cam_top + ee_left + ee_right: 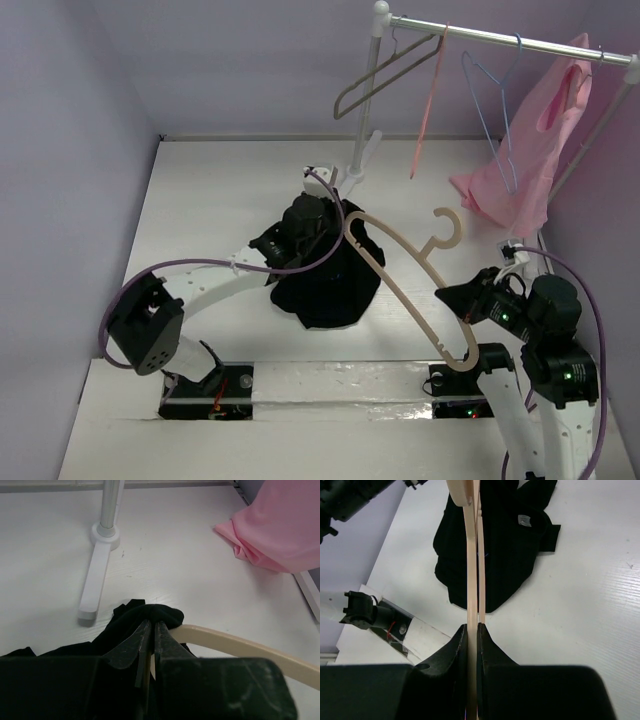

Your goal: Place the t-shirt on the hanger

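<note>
While the t-shirt (pixel 335 290) sits heaped on the table (pixel 200 220), its top fold is pinched in the clenched left gripper (pixel 152 626), touching one tip of the hanger (pixel 405 285); the right gripper (pixel 472 628) clamps the opposite arm.

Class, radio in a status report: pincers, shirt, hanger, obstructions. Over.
Left pincer shut on t-shirt. Right pincer shut on hanger. Shirt bunched on table, not hung. Rack foot behind, apart.

Black t-shirt (pixel 330 285) bunched in a soft heap at mid table (pixel 200 220), tan plastic hanger (pixel 432 255) tilted diagonally, one arm end tucked into the cloth, hook uppermost.
</note>
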`<state>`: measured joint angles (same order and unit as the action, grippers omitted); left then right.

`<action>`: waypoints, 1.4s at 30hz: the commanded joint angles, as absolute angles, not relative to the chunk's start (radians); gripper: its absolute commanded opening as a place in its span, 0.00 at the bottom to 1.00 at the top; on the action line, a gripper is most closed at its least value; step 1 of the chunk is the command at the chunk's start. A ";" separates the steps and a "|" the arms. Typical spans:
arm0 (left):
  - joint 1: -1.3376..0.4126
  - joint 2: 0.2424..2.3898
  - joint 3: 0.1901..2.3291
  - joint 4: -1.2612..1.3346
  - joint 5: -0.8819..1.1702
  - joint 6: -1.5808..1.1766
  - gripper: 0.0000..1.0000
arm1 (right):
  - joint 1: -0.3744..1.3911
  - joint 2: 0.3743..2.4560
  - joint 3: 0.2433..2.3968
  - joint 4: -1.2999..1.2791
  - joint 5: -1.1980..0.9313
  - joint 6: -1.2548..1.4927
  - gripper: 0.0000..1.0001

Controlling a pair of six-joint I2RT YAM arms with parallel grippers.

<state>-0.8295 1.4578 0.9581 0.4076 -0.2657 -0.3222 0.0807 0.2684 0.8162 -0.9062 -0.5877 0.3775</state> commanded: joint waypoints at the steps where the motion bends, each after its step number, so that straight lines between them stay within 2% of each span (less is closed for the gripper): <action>1: -0.827 1.362 0.937 0.447 -0.271 -0.311 0.00 | 0.091 0.290 0.822 -0.796 -0.581 0.347 0.00; 6: -0.827 1.353 0.931 0.410 -0.296 -0.291 0.00 | 0.091 0.305 0.864 -0.769 -0.546 0.319 0.00; 15: -0.839 1.345 0.954 0.394 -0.218 -0.273 0.00 | 0.091 0.348 0.778 -0.666 -0.641 0.350 0.00; 28: -0.860 1.359 1.069 0.359 -0.167 -0.278 0.00 | 0.091 0.336 0.747 -0.686 -0.779 0.373 0.00; 42: -0.989 1.224 1.086 0.232 -0.242 -0.298 0.00 | 0.113 0.402 0.686 -0.301 -0.694 0.506 0.00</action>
<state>-0.9680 1.2911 1.0302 0.2043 -0.2298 -0.2829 0.0902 0.3790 0.6846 -0.5106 -0.7151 0.4633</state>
